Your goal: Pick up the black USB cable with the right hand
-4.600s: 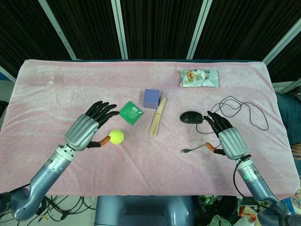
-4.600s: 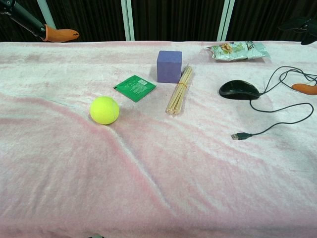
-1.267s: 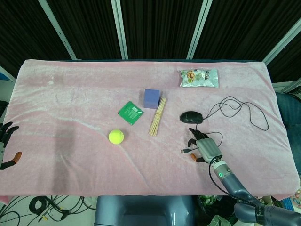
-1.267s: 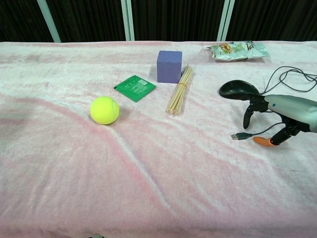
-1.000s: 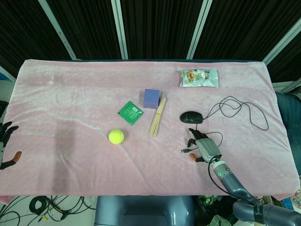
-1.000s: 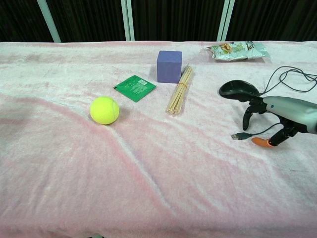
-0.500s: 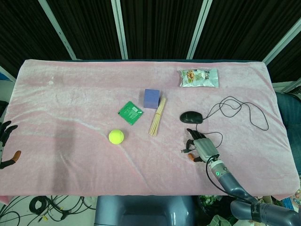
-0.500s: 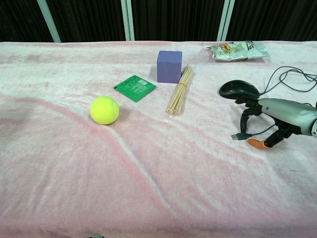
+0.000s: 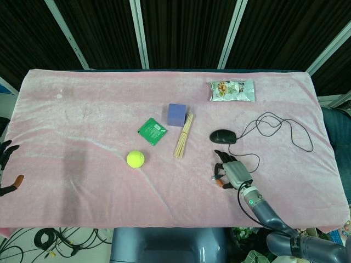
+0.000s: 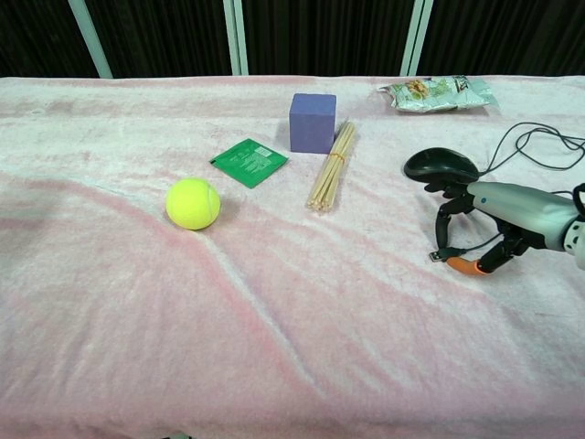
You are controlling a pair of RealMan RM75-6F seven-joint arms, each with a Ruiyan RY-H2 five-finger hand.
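The black USB cable [image 9: 296,134] runs from a black mouse [image 9: 223,136] in loops to the right, then back to its plug [image 10: 437,257] on the pink cloth. My right hand [image 9: 233,172] hovers low over the plug end. Its dark fingers [image 10: 445,222] point down just behind the plug and its orange-tipped thumb [image 10: 464,267] lies just in front. The plug rests on the cloth between them, and no firm pinch shows. My left hand [image 9: 5,164] sits at the far left edge of the head view, fingers spread, holding nothing.
Left of the mouse [image 10: 441,165] lie a bundle of wooden sticks [image 9: 183,135], a purple cube [image 9: 177,114], a green packet [image 9: 152,131] and a yellow tennis ball [image 9: 135,159]. A snack bag [image 9: 231,90] sits at the back right. The pink cloth [image 9: 82,109] covers the table.
My right hand has slid left along the cable toward the plug and lowered, with fingers and thumb now on either side of it. The left hand has moved away from the tennis ball to the far left edge.
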